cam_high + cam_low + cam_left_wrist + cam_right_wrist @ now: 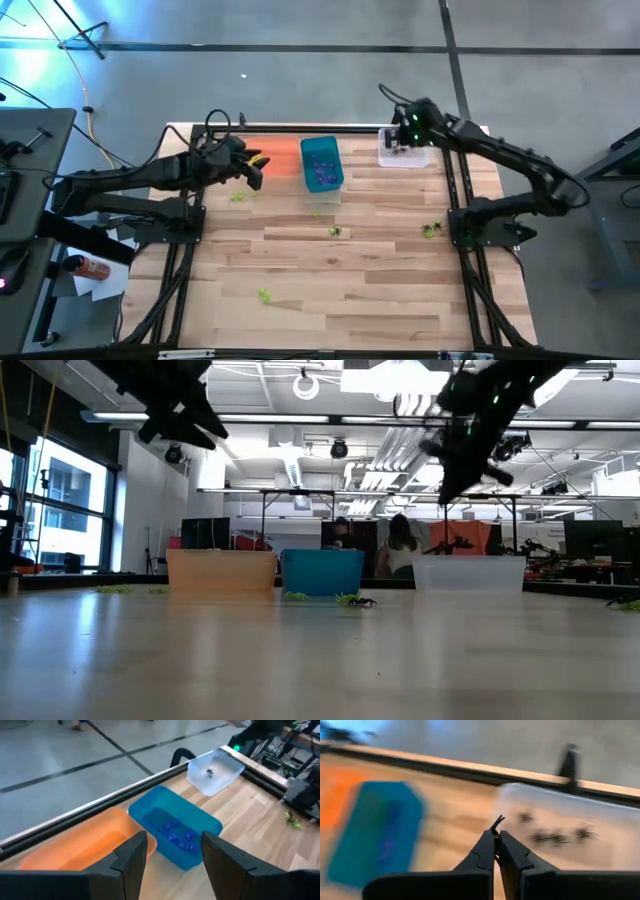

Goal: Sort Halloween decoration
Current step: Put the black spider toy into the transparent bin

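Three bins are set in a row along the far edge of the wooden table (340, 280): an orange bin (75, 845), a teal bin (321, 163) and a clear bin (400, 150). The teal bin's long axis is seen to run from the far edge toward the near edge.

The left gripper (172, 852) is held above the orange bin, its fingers spread apart with nothing between them. The right gripper (496, 836) is held above the left end of the clear bin, its fingers pressed together on a small black trinket (497, 822), of which only thin legs are seen sticking out past the tips.

Purple trinkets (177, 835) are piled in the teal bin, and black trinkets (555, 836) are scattered in the clear bin. Yellow-green trinkets are left loose on the table: one beside the orange bin (237, 197), one near the middle (334, 231), one toward the right (431, 230) and one nearer the front (264, 295). They are too small for any pointing direction to be told.
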### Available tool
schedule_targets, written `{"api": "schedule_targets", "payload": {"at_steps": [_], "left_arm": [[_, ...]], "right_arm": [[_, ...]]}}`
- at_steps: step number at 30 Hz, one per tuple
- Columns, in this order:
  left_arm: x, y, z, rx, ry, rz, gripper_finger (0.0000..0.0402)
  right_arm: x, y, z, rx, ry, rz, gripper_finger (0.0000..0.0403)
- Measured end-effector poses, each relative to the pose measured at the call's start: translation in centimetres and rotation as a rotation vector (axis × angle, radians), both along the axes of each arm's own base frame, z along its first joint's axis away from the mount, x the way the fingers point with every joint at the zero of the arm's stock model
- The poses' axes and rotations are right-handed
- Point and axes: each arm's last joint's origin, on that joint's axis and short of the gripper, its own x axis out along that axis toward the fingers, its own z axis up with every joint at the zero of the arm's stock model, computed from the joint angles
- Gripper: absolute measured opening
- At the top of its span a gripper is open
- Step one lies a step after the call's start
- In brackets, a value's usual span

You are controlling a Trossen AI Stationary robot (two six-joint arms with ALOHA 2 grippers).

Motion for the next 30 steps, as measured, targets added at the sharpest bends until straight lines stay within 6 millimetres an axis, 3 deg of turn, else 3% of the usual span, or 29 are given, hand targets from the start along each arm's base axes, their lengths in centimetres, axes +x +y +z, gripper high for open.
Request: {"api": "schedule_targets", "payload": {"at_steps": [7,12,16,25,30], "left_arm": [[0.0,0.0,0.1,-0.022,-0.034,0.011,0.0173],[0.0,-0.1,0.1,-0.05,-0.047,0.008,0.0173],[0.0,-0.1,0.1,-0.05,-0.047,0.008,0.0172],[0.0,-0.1,0.1,-0.05,-0.047,0.008,0.0172],[0.0,0.0,0.1,-0.047,-0.046,0.015,0.0172]], "right_arm": [[-0.3,-5.7,-6.4,0.169,0.15,-0.105,0.0],[0.9,-7.6,-10.6,0.294,0.119,-0.041,0.0],[1.6,-8.4,-12.7,0.321,0.112,-0.035,0.0],[1.8,-8.7,-13.7,0.33,0.119,-0.041,0.0001],[1.9,-8.6,-13.6,0.325,0.11,-0.027,0.0025]]}}
